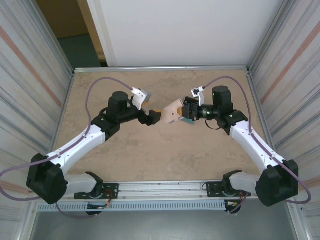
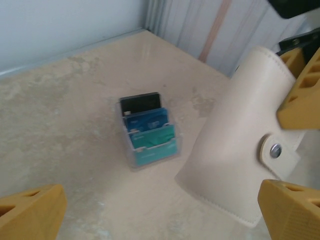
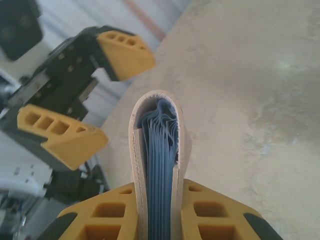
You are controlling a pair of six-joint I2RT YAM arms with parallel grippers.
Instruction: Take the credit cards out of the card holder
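Looks smooth, matt, leather-like on the card holder, shines metallic at its snap, gleams glossy plastic on the credit cards in their clear plastic stand, reads matt, stone-mottled across the table.

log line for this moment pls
left gripper open, near card holder | right gripper shut on card holder | credit cards in clear stand on table
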